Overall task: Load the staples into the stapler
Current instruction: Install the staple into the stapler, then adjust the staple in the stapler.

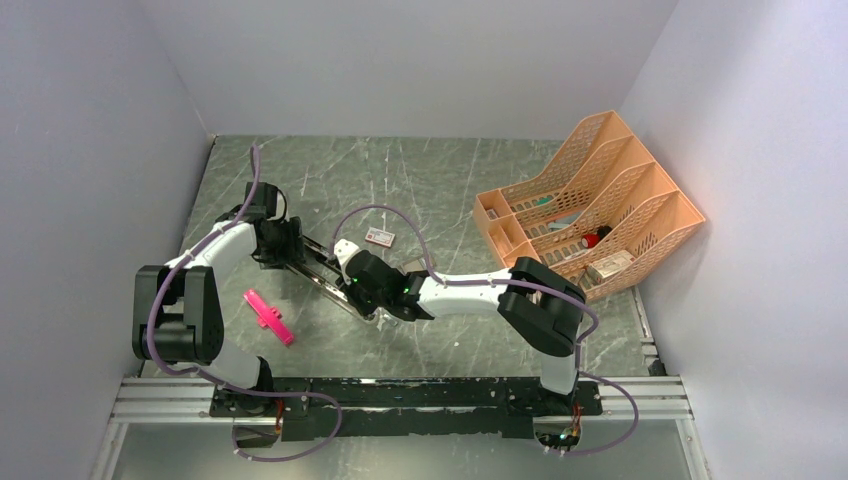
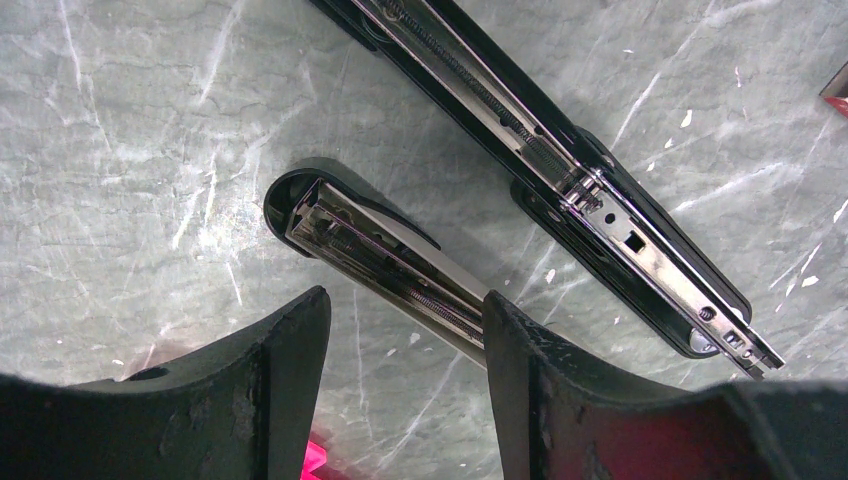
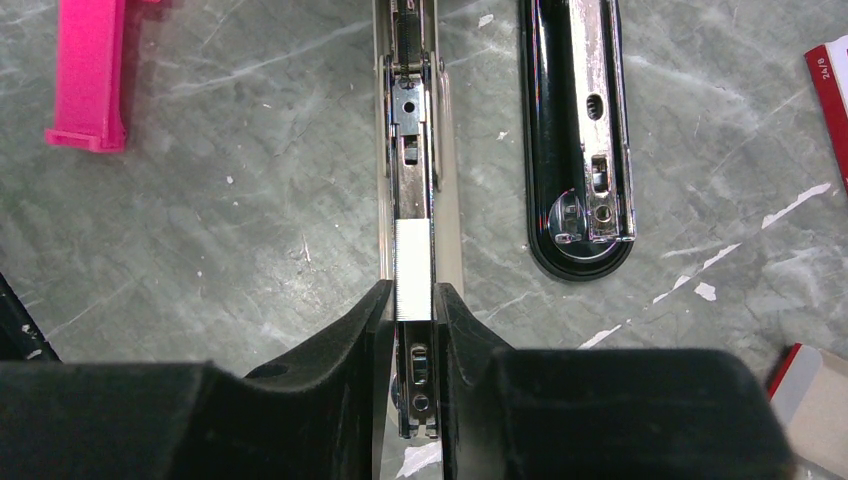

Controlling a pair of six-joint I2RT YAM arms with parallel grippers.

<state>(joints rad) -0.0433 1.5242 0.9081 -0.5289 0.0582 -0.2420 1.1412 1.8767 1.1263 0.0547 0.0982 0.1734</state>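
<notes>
The pale beige stapler (image 1: 325, 270) lies opened flat on the marble table between both grippers. In the right wrist view its chrome rail (image 3: 413, 150) runs straight away from me, and a short silvery strip of staples (image 3: 413, 265) sits in the rail. My right gripper (image 3: 413, 298) straddles the strip's near end and the rail, jaws only narrowly apart, with a sliver of gap on the left side. Another stapler's black base (image 3: 580, 150) lies to the right. My left gripper (image 2: 405, 310) stands open at the other end, its right finger (image 2: 520, 380) over the stapler's cover arm (image 2: 350, 240).
A red-and-white staple box (image 1: 379, 237) lies just beyond the stapler, its edge (image 3: 830, 90) at the right. A pink plastic piece (image 1: 268, 316) rests to the near left. An orange file organiser (image 1: 590, 205) stands at the back right.
</notes>
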